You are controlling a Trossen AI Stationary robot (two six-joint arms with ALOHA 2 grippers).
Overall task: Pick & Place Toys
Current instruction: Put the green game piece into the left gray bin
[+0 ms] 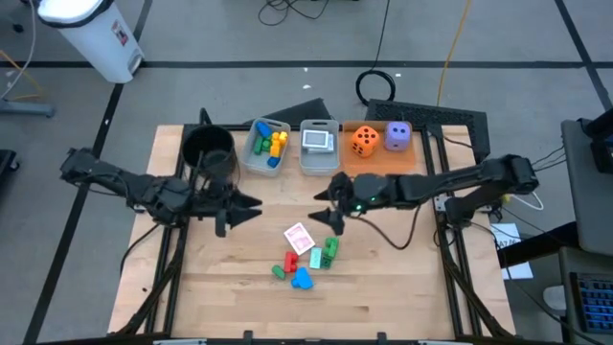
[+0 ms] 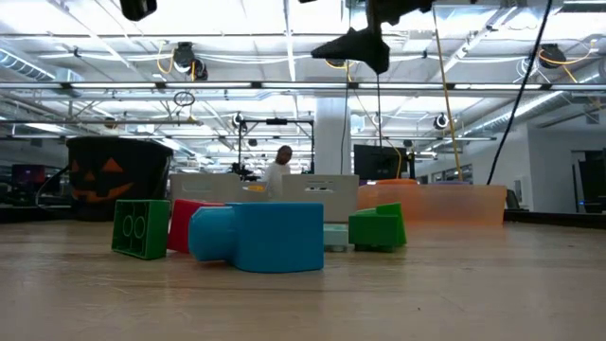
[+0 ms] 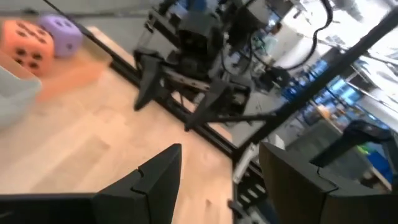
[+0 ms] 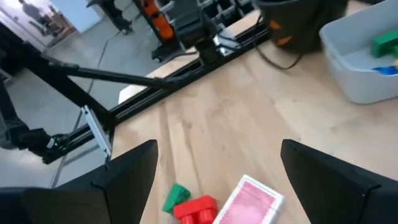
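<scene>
While there's clearly some sorting done already, I'd call this maybe halfway at best. Nearest the front edge of the table [image 1: 192,287] a loose pile is waiting: a blue block [image 1: 302,279] lying on its side like a stubby cylinder-and-box piece, a red block [image 1: 290,262], a small green block [image 1: 279,272] next to it, and another green block [image 1: 329,251] with studs, all nearly touching. Just behind them lies a playing card [image 1: 299,236], pink patterned back up. Above that, both arms hover mid-table holding nothing: the left gripper [image 1: 251,204] has its fingers partly spread, and the right gripper [image 1: 322,196] has its fingers spread wide, sitting closest to the card and pile, so my guess is it goes in next. Further back are the clear bins: one bin [image 1: 254,163] already has blue, yellow and green blocks in it, and the next bin [image 1: 318,164] looks to hold a stack of cards. Beside that, the orange tray [image 1: 383,161] carries the orange die [image 1: 363,140] and purple die [image 1: 397,136], both upright. A black pot [image 1: 208,146] sits at the far left.
</scene>
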